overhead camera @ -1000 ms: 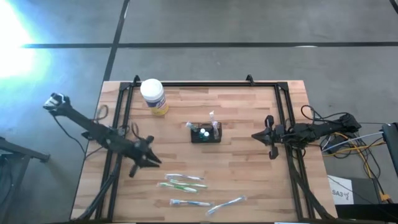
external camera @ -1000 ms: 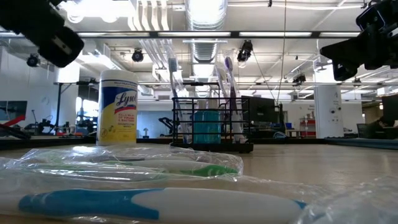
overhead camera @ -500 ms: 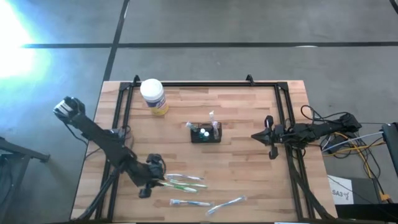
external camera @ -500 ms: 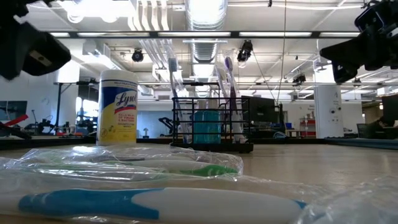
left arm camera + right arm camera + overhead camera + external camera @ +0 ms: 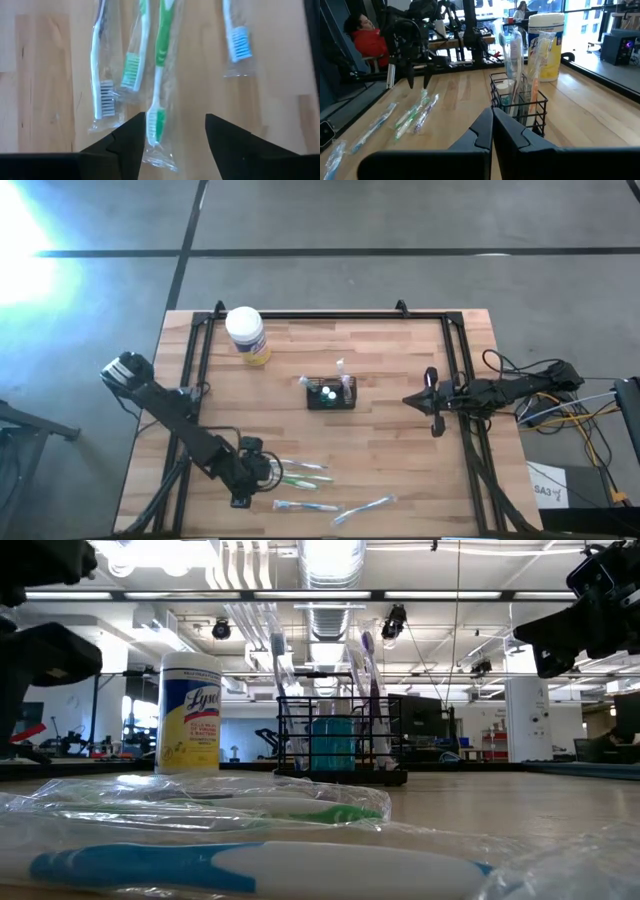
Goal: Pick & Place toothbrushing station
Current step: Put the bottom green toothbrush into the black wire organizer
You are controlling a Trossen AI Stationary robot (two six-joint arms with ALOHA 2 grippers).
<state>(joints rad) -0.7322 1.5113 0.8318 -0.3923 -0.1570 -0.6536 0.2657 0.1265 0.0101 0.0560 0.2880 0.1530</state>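
Since 1 sec ago, left arm is swinging down from mid-left of the high view toward the lower-left part of the table (image 5: 400,470); left gripper (image 5: 262,470) is now hanging right at the left end of the wrapped toothbrushes (image 5: 300,473). Right arm is barely shifting, waiting at the right side of the frame.

Left gripper is pointing down w/ fingers (image 5: 131,145) half open and holding nothing. In the left wrist view, a wrapped green toothbrush (image 5: 159,90) is lying between the two fingers, its head nearest them. A white-bristled one (image 5: 100,75), another green one (image 5: 134,55) and a blue one (image 5: 236,35) are lying alongside it, each in clear plastic.

Right gripper (image 5: 432,399) is hovering right of centre in the high view, well apart from the toothbrushing station (image 5: 330,394). Its fingers (image 5: 485,135) are pressed together in the right wrist view, gripping nothing.

Toothbrushing station is standing upright near the table's centre, w/ brushes and a tube sticking up out of it. White-lidded jar (image 5: 246,333) w/ yellow label is standing at upper left of the table, well apart from the station. In the low view, the jar (image 5: 190,712) is showing left of the station (image 5: 340,730), wrapped brushes (image 5: 200,808) lying in front.
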